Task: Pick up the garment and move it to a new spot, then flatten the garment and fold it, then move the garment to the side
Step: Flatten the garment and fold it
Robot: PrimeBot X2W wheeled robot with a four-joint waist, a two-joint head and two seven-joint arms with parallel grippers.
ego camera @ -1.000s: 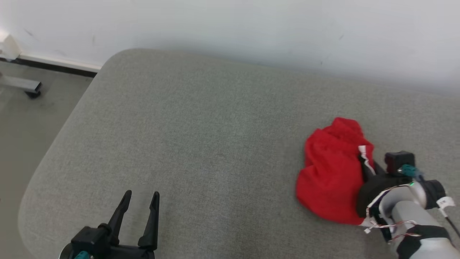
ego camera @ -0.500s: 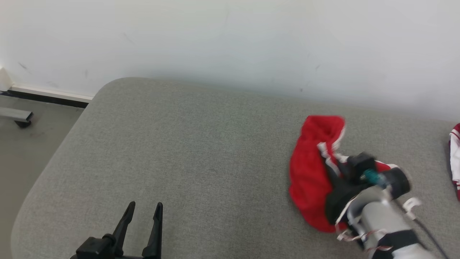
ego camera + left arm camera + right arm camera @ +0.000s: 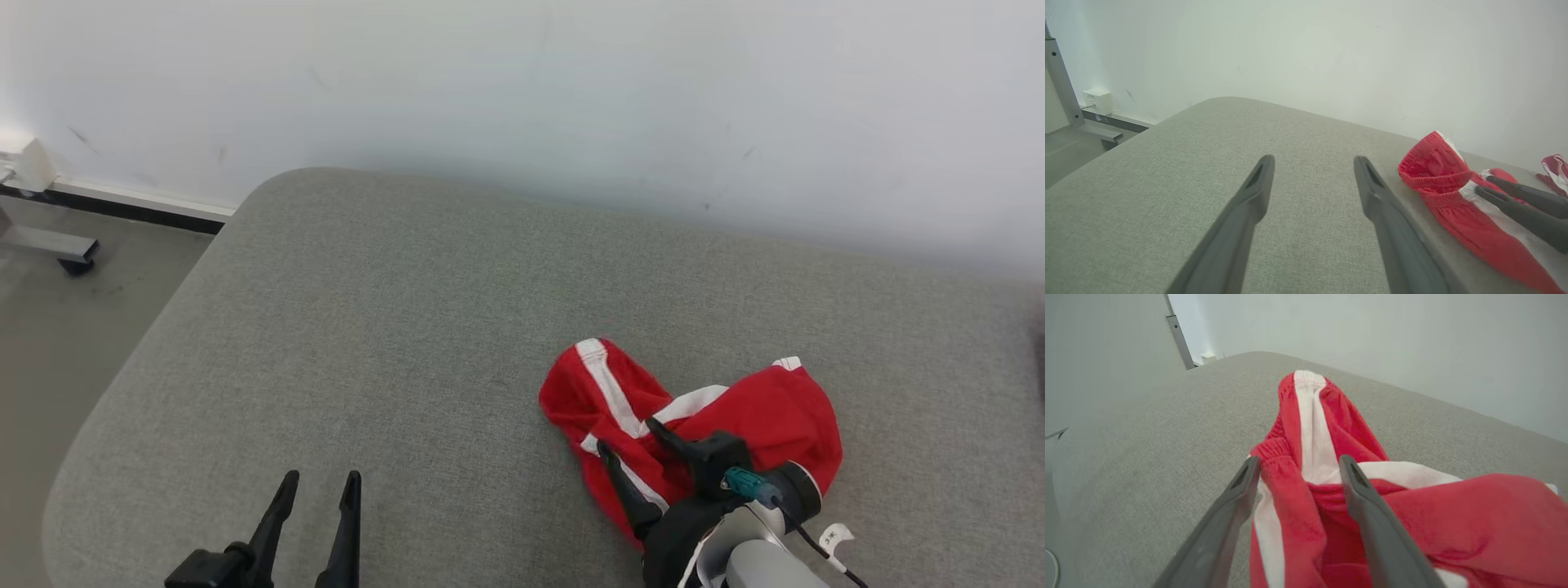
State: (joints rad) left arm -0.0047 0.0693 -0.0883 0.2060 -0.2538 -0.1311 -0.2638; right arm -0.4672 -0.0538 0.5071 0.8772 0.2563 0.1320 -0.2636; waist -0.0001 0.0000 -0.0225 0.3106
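Near left: left end effector, spread wide over grey woven table. Near right: right end effector, open, 2 fingers straddling crumpled red garment. Soft knit, white stripes; long axis left-right, gathered waistband pointing far-left.

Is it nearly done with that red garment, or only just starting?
Early on. Done, it seems: the garment lies let go on the grey pad. In hand: the right gripper is open astride its waistband, and the left gripper is open nearby. Left: it is crumpled, so flattening, folding and moving aside remain.
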